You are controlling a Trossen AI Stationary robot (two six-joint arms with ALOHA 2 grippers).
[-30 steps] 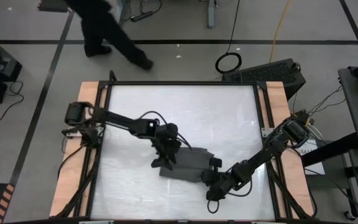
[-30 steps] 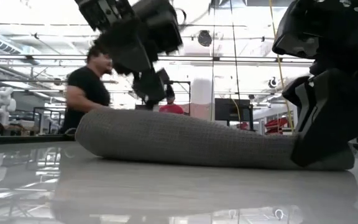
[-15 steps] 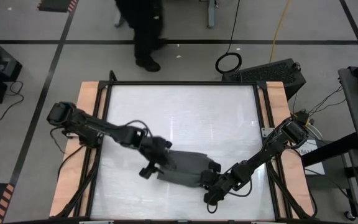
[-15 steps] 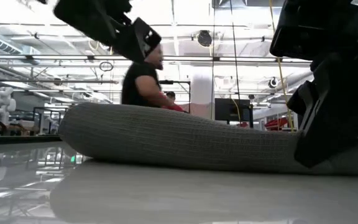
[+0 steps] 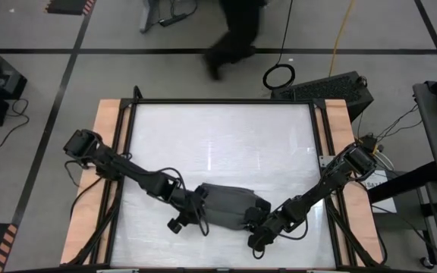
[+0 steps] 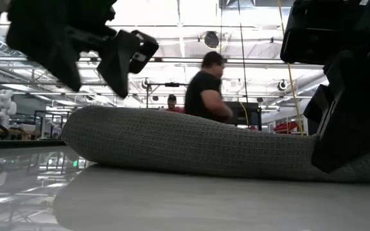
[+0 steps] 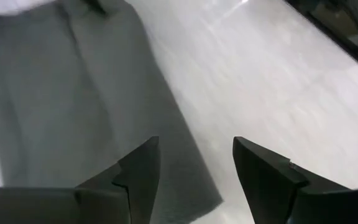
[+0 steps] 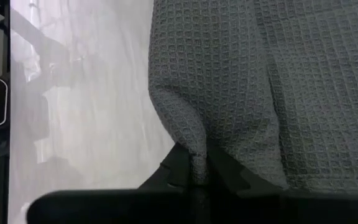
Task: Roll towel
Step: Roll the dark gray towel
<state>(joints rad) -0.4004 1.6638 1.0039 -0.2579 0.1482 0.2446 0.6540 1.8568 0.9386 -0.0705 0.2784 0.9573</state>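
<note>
Towel: the dark grey towel point(image 5: 226, 206) lies folded into a thick, compact bundle on the white table point(image 5: 218, 136), toward the near edge and about midway across; in the low view it reads as a long rounded hump point(image 6: 191, 144) with a waffle weave.
Left gripper: the left gripper point(image 5: 190, 221) sits at the towel's left end, near the table's front edge, above the surface in the low view point(image 6: 88, 61).
Left fingers: its 2 fingers point(image 7: 143, 171) stand wide apart with nothing between them; the towel's edge point(image 7: 73, 106) lies just past them over bare table.
Right gripper: the right gripper point(image 5: 258, 220) is at the towel's right end, down at cloth level point(image 6: 349, 122).
Right fingers: pressed together on a pinched fold of the towel point(image 8: 229, 81), which bunches into the jaws point(image 8: 194, 171).
Person: 1 person point(image 5: 237, 34) is on the floor beyond the table's far edge, also seen behind the towel point(image 6: 205, 90).
</note>
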